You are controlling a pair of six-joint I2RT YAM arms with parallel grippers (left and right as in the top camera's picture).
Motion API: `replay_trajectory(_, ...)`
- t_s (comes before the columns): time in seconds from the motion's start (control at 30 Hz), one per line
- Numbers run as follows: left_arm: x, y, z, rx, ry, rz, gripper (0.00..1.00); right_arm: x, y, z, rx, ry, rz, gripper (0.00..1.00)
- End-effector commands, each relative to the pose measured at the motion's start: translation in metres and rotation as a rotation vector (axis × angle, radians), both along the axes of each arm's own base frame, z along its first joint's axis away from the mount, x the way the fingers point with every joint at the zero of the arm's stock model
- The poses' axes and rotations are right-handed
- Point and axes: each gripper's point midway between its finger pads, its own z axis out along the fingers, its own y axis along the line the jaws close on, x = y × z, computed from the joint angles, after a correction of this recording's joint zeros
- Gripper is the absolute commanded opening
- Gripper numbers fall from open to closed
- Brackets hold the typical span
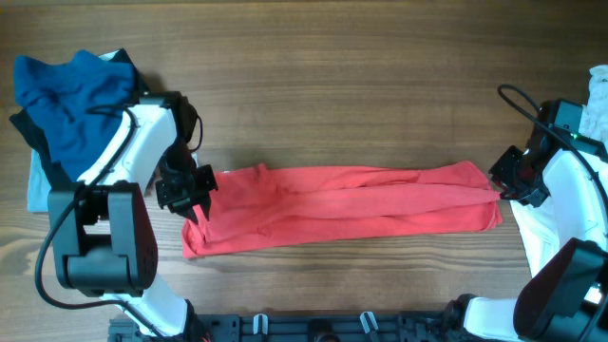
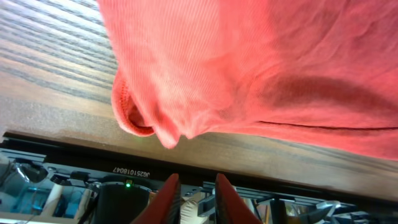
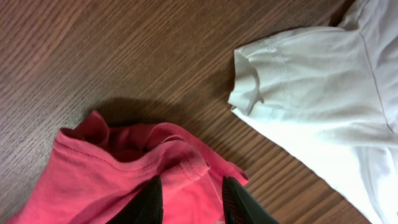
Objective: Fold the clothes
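The red T-shirt (image 1: 351, 204) lies as a long narrow strip across the middle of the table. My left gripper (image 1: 198, 201) hovers at its left end. In the left wrist view the fingers (image 2: 196, 182) stand slightly apart with nothing between them, and the shirt's rolled corner (image 2: 149, 118) lies just beyond them. My right gripper (image 1: 501, 185) is at the strip's right end. Its jaws (image 3: 191, 185) stand open, straddling a bunched hem of the red shirt (image 3: 124, 174) without pinching it.
A heap of blue garment (image 1: 71, 95) over dark and pale cloth sits at the back left, beside the left forearm. A white garment (image 3: 323, 106) lies right of the shirt's end, under the right arm (image 1: 537, 237). A black rail (image 1: 332, 328) runs along the front edge.
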Motion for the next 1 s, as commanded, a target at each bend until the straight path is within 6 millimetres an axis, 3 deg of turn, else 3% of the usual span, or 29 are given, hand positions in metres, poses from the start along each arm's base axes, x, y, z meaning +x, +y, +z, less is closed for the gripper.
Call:
replay_trajectory(0.0,0.004,0.003,0.000,0.038,-0.033,0.019,0.20,-0.002,0.000,-0.005,0.013,0.014,0.003,0.32)
replay_trajectory(0.13,0.016,0.003,-0.004,0.044,-0.085,0.032,0.18,-0.002,0.000,-0.005,0.013,0.013,0.004,0.32)
replay_trajectory(0.3,0.045,0.000,-0.009,0.036,-0.219,0.072,0.17,-0.002,0.001,-0.005,0.015,0.016,0.004,0.32)
replay_trajectory(0.43,0.084,-0.045,-0.005,-0.207,-0.383,0.072,0.16,0.000,0.002,-0.005,0.023,0.005,0.005,0.32)
replay_trajectory(0.53,0.101,-0.066,-0.005,-0.252,-0.466,0.021,0.31,0.000,0.002,-0.005,0.025,0.003,0.006,0.32)
replay_trajectory(0.6,0.107,-0.078,-0.007,-0.260,-0.495,-0.003,0.38,0.000,0.002,-0.005,0.026,0.004,0.006,0.32)
replay_trajectory(0.73,0.115,-0.096,-0.011,-0.249,-0.522,0.008,0.38,0.000,0.002,-0.005,0.026,0.004,0.006,0.32)
replay_trajectory(0.97,0.117,-0.105,-0.021,-0.190,-0.510,0.061,0.37,0.000,0.002,-0.005,0.026,0.004,0.005,0.32)
